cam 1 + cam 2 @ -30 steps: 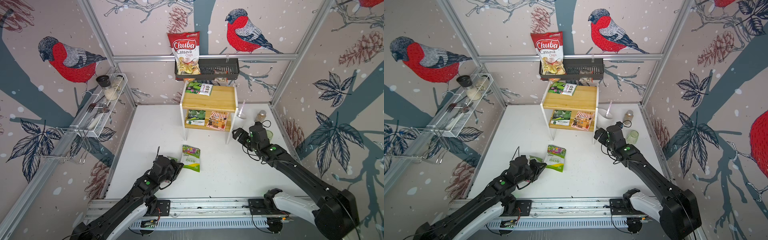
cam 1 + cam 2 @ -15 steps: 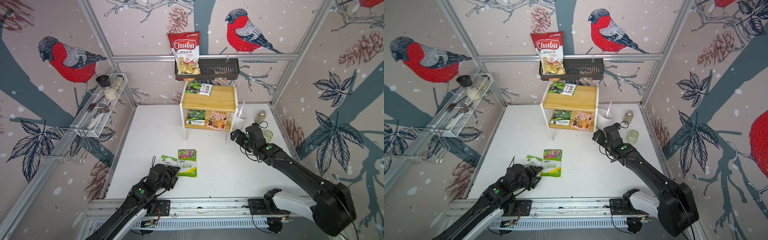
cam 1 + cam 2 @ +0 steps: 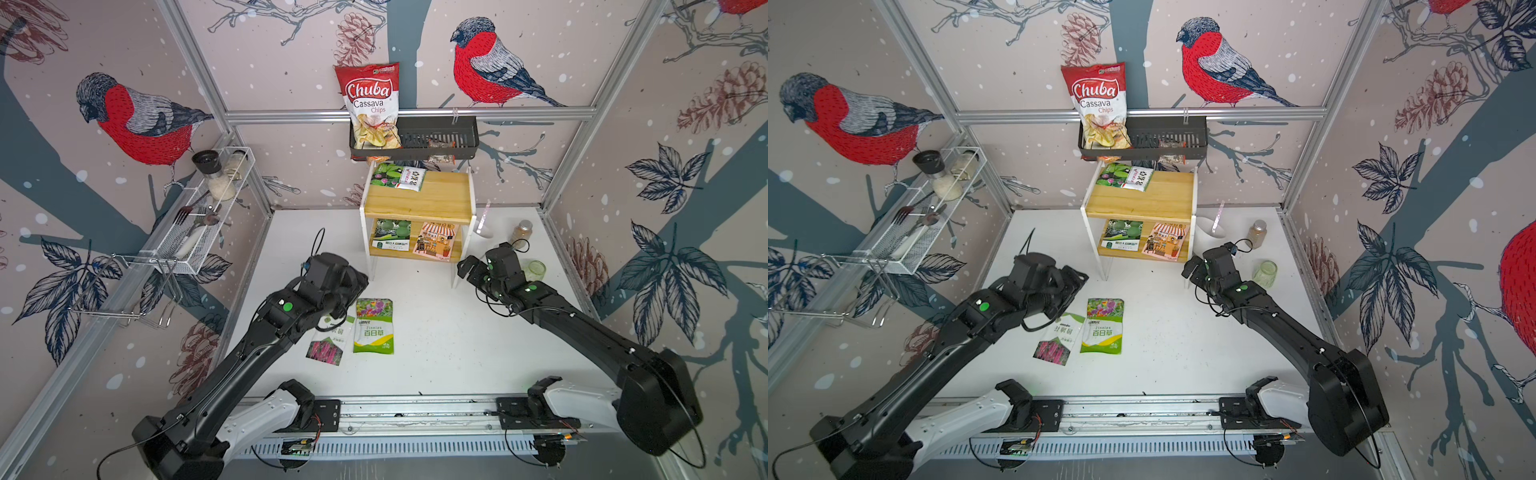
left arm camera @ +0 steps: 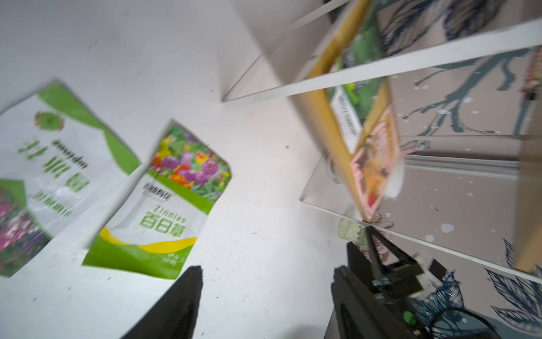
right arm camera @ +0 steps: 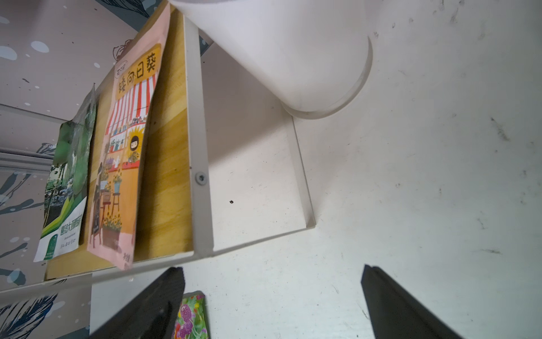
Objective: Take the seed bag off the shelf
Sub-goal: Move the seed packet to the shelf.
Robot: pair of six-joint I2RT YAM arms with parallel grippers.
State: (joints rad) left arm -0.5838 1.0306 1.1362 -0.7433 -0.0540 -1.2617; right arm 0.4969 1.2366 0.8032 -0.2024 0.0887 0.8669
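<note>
We log the Zinnias seed bag (image 3: 373, 326) flat on the counter (image 3: 457, 353), off the shelf (image 3: 419, 199) and just in front of it. Its long axis runs from shelf to robot, flower end toward the shelf. A white seed bag (image 3: 330, 338) touches its side (slightly skewed). The left pincer (image 4: 265, 273) hovers near the flower end, jaws wide, empty. The right pincer (image 5: 271, 267), near the shelf's leg, is wide and empty. A green packet (image 3: 399, 176) lies on the top board.
</note>
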